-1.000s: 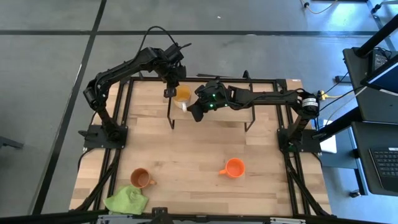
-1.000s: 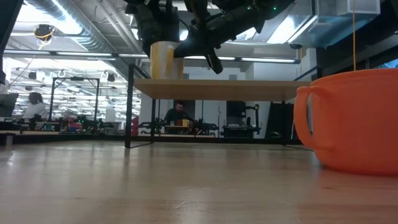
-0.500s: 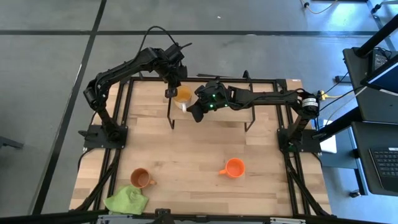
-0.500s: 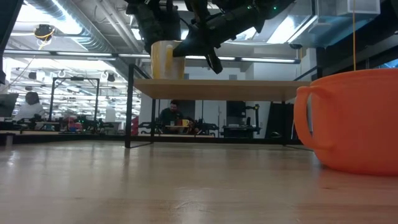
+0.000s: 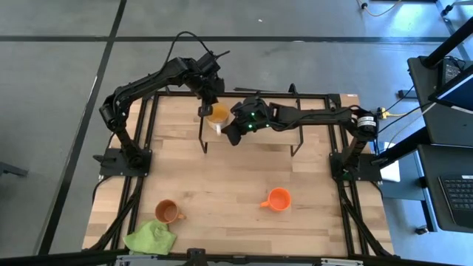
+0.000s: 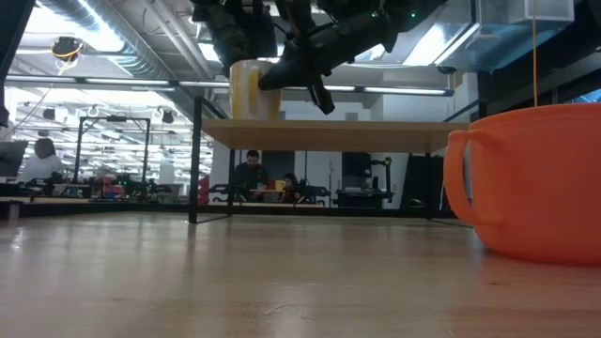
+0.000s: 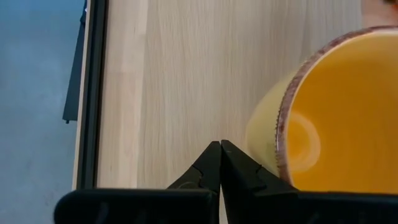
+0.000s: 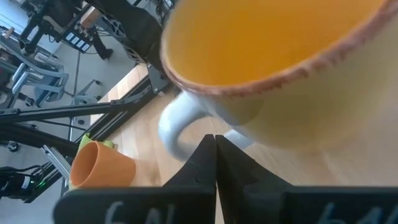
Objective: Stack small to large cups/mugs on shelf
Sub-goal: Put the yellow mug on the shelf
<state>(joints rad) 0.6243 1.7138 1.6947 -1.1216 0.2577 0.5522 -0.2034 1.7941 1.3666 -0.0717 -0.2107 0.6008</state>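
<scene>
The white mug with the yellow-orange inside (image 5: pixel 217 114) stands upright on the left part of the light-wood shelf (image 5: pixel 275 135). My left gripper (image 5: pixel 204 111) is shut, pointing down just left of the mug (image 7: pixel 323 118). My right gripper (image 5: pixel 231 136) is also shut, beside the mug's white handle (image 8: pixel 176 126) on its near-right side. The brown mug (image 5: pixel 168 212) and the bright orange mug (image 5: pixel 278 199) stand on the tabletop near the near edge. My left gripper (image 7: pixel 219 144) hangs shut from above, close against the mug's outer wall (image 7: pixel 261 140) on its left side; whether it touches the wall I cannot tell. My right gripper (image 8: pixel 212 138) slants down with shut tips at the foot of the handle; whether it touches I cannot tell.
A lime-green cloth (image 5: pixel 150 238) lies by the brown mug at the table's near left corner. The orange mug (image 6: pixel 535 183) looms large in the low view. The shelf (image 6: pixel 376 134) stands on thin black legs at the far side, with bare board to the mug's right.
My left gripper has edged a little toward the table's right, closer to the white mug. Both grippers have stayed shut.
</scene>
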